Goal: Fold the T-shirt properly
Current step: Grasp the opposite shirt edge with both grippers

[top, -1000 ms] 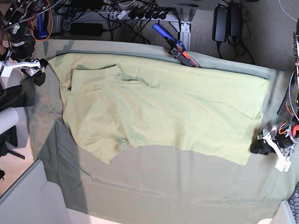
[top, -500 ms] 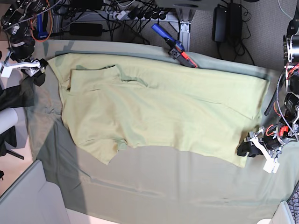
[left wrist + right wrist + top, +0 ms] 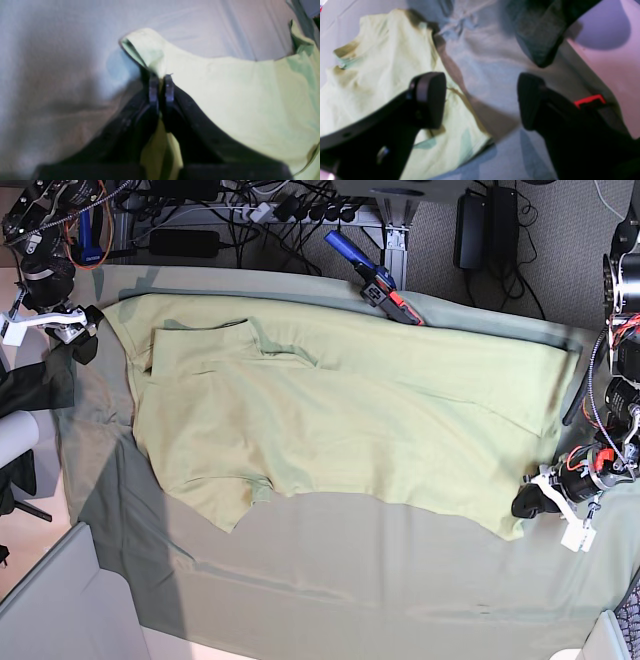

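Left wrist: the left gripper is clamped on the T-shirt hem corner. Right wrist: the right gripper gapes wide, holding nothing. Base: shirt lies spread on the table cloth, barely folded; most folding remains.

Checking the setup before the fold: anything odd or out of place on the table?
A blue-and-red hand tool lies at the table's far edge, touching the T-shirt. The shirt lies askew with one sleeve folded over. The left gripper pinches its hem corner.
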{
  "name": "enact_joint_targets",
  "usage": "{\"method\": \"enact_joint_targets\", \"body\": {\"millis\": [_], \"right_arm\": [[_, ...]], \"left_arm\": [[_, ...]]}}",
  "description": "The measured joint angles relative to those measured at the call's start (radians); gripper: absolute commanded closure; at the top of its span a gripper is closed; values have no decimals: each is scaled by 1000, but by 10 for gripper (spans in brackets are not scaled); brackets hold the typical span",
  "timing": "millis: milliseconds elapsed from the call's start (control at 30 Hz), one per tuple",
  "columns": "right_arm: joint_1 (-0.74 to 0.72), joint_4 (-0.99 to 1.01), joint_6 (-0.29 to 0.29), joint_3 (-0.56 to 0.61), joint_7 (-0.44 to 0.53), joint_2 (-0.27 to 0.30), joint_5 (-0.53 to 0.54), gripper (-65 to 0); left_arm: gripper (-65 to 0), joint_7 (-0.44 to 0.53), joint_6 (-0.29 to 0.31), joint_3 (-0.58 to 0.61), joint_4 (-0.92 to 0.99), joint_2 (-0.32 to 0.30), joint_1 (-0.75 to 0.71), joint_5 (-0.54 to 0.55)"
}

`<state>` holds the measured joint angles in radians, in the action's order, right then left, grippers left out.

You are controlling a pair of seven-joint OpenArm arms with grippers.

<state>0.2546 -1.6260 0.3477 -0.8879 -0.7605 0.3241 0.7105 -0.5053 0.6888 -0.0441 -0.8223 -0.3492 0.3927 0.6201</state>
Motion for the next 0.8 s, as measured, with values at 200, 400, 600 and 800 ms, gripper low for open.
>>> {"method": "enact_joint_targets", "body": {"millis": [200, 400, 600, 800], "right_arm": [[-15, 0, 0, 0, 1, 0, 2, -440], [-124, 0, -1, 0, 11, 1, -1, -440], [-304, 43, 2, 20, 42, 9, -86, -440], [-498, 327, 2, 221, 147, 42, -177, -440]], "left_arm": [[0, 2, 0, 0, -9, 0, 0, 0], [0, -23, 0, 0, -10, -1, -2, 5], [0, -97, 0, 0, -11, 0, -2, 44], [0, -101, 0, 0, -11, 0, -2, 42]]}}
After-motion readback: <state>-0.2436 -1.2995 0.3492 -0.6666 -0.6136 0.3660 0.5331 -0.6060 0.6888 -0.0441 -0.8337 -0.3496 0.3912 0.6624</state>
